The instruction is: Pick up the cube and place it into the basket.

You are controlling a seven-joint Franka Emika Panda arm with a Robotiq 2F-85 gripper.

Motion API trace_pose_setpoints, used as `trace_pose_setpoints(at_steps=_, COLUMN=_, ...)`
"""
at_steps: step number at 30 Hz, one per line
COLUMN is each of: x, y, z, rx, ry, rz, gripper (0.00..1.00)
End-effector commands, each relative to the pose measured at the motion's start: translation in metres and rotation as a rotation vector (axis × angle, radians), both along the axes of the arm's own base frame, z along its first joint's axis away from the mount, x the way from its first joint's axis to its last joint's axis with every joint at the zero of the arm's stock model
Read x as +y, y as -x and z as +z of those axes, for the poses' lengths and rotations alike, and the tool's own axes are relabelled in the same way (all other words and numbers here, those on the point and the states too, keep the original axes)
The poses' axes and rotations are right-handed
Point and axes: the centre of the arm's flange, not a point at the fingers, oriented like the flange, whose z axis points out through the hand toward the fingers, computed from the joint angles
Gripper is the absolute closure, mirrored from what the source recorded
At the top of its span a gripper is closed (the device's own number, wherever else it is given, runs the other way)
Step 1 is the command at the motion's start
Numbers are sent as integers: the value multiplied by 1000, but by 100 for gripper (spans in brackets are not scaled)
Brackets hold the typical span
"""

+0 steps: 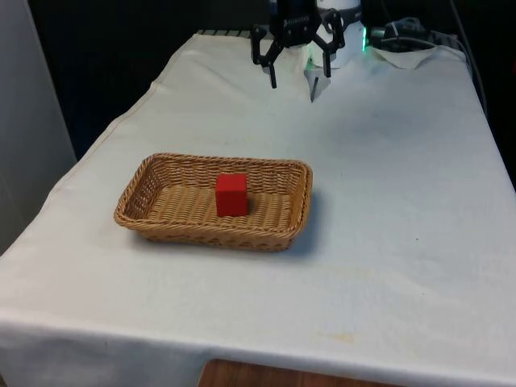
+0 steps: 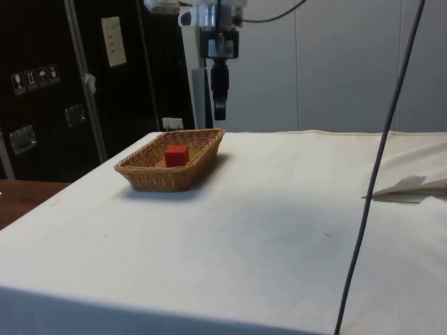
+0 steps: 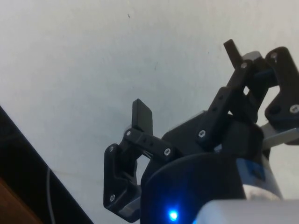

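Basket [image 1: 161,211] sits toward the front view's left on the white cloth [image 1: 387,210], the red cube [image 1: 231,194] resting inside it; gripper [image 1: 294,81] hangs well apart near the far end, fingers spread wide, holding nothing.

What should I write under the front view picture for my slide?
Red cube sits inside the wicker basket while the open gripper hangs above the far table end.
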Motion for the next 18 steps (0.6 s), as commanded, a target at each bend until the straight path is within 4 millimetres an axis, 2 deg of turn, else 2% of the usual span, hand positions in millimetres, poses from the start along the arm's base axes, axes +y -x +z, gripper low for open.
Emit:
trace_pose_setpoints(at_steps=1, x=0, y=0, z=0, rx=1, ry=0, rz=-5, gripper=0)
trace_pose_setpoints(at_steps=18, x=-5, y=9, z=-6, rx=19, ry=-6, rz=-99, gripper=0)
